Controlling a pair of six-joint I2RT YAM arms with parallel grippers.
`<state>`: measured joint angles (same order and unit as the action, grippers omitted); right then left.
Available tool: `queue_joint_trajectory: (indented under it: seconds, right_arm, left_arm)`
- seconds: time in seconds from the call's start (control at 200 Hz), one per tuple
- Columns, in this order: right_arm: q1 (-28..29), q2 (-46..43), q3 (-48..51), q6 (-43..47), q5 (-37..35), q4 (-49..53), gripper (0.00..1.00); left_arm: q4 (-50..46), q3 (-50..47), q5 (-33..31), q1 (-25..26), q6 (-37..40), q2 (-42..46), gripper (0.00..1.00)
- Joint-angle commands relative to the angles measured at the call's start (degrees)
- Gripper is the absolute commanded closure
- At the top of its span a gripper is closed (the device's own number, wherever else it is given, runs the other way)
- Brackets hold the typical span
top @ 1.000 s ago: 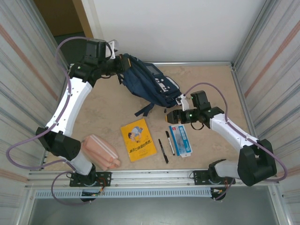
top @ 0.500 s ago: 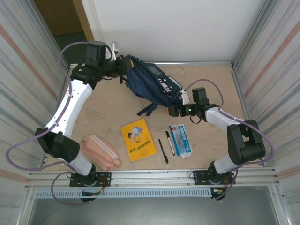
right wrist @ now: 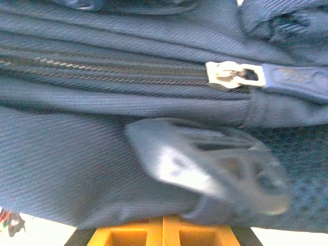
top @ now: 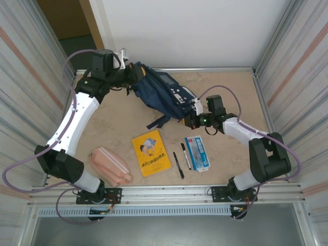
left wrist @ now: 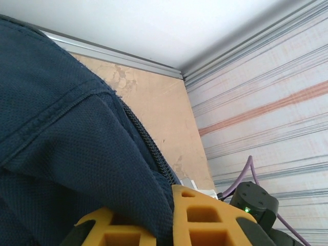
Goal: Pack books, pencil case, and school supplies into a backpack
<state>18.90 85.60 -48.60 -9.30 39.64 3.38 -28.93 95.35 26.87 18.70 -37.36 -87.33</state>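
Top view, backpack: the backpack (top: 161, 95) lies at the far middle of the table (top: 118, 123), slanting from far left toward near right, with dark straps trailing off its near side.
Top view, left claw: the left claw (top: 131, 77) sits at the far-left top end of the backpack, touching the fabric.
Top view, right claw: the right claw (top: 190, 120) is against the near-right end of the backpack.
Top view, book: the yellow book (top: 150, 152) lies flat, cover up, near the front middle of the table.
Top view, pencil case: the pink pencil case (top: 109, 165) lies left of the book, next to the left arm's base.
Top view, supplies: a black pen and a white pen with a black cap lie side by side just right of the book, and the blue-and-white box (top: 197, 152) is just right of them.
Left wrist view, left claw: the left claw (left wrist: 165, 228) pinches a fold of navy backpack (left wrist: 61, 154) fabric between its yellow fingers (left wrist: 202, 218).
Left wrist view, zipper: the toothed edge of an open zipper (left wrist: 151, 148) runs down toward the grip.
Right wrist view, right claw: the right claw (right wrist: 163, 228) has its orange fingers pressed together at the bottom edge, right under the backpack (right wrist: 77, 154) fabric. I cannot tell whether any cloth is caught.
Right wrist view, details: a metal zip slider (right wrist: 236, 74) is at upper right, and a blurred dark plastic buckle (right wrist: 210, 164) is just above the fingers.
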Motion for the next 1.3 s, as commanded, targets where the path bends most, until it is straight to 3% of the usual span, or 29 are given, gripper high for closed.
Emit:
queue_joint_trajectory:
  seconds: [0.0,0.155,0.205,0.361,0.506,0.626,0.777,0.872,1.047,1.102,1.228,1.293]
  right_arm:
    - [0.6,-2.1,-2.3,1.7,1.9,3.7,1.00]
    - [0.7,-2.7,-1.0,1.7,1.9,3.7,1.00]
    - [0.7,-2.9,-0.3,1.9,0.9,3.4,0.81]
    - [-0.9,-1.6,2.7,-1.0,0.7,-1.4,0.50]
    - [-2.3,0.2,3.9,-3.4,1.7,-5.5,0.39]
    - [-3.4,1.9,4.0,-4.2,3.1,-9.8,0.37]
    - [-3.5,3.9,3.4,-5.1,7.3,-14.6,0.40]
    - [-2.4,4.3,1.6,-4.6,10.2,-13.7,0.52]
    - [-1.4,2.1,1.6,-4.1,9.1,-11.1,0.74]
    - [-1.5,1.1,1.1,-3.5,8.6,-8.3,0.78]
    - [-1.4,0.6,-1.8,-1.7,6.8,0.0,0.98]
    - [-1.3,0.6,-3.8,0.1,7.1,5.0,1.00]
  left_arm:
    - [5.7,-1.1,1.4,0.3,0.3,2.4,1.00]
    - [5.2,-1.6,1.7,0.3,0.3,1.3,1.00]
    - [5.3,-1.7,1.5,0.3,-0.1,1.1,1.00]
    - [5.7,-1.0,2.9,0.2,-1.5,1.3,1.00]
    - [5.5,0.4,5.1,0.2,-2.9,1.7,1.00]
    - [7.0,0.0,6.7,0.3,-4.1,2.6,1.00]
    - [7.1,0.8,7.8,0.3,-4.8,3.1,1.00]
    - [8.1,0.5,7.8,0.3,-4.9,3.3,1.00]
    - [7.4,0.1,6.9,0.0,-4.0,2.5,1.00]
    - [7.4,-0.6,5.9,-0.1,-3.4,2.3,1.00]
    - [6.3,-1.5,4.9,-1.0,-1.8,1.1,1.00]
    - [7.0,-3.0,3.6,-1.2,-1.5,0.6,1.00]
